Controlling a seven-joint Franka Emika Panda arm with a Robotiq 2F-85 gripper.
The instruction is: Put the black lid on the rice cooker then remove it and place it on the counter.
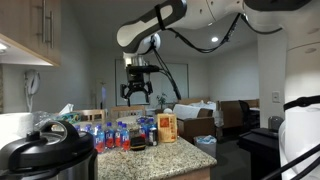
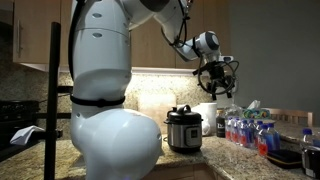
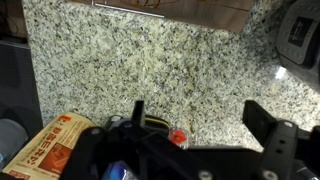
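Note:
The rice cooker [image 1: 45,152] stands at the near left end of the counter [image 1: 190,150], and in an exterior view [image 2: 184,130] its silver body shows. The black lid [image 1: 50,138] rests on top of it, and its knob shows in an exterior view [image 2: 183,109]. My gripper [image 1: 135,96] hangs open and empty, high above the counter and away from the cooker. In an exterior view [image 2: 217,88] it is above and to the right of the cooker. In the wrist view my open fingers [image 3: 195,118] frame bare speckled counter [image 3: 150,60].
Several blue bottles [image 1: 115,135] and an orange box [image 1: 167,127] crowd the counter. The box [image 3: 50,145] and a red-labelled bottle [image 3: 178,137] show below my jaws. A white appliance [image 2: 208,114] stands behind the cooker. The white robot body [image 2: 105,90] fills the foreground.

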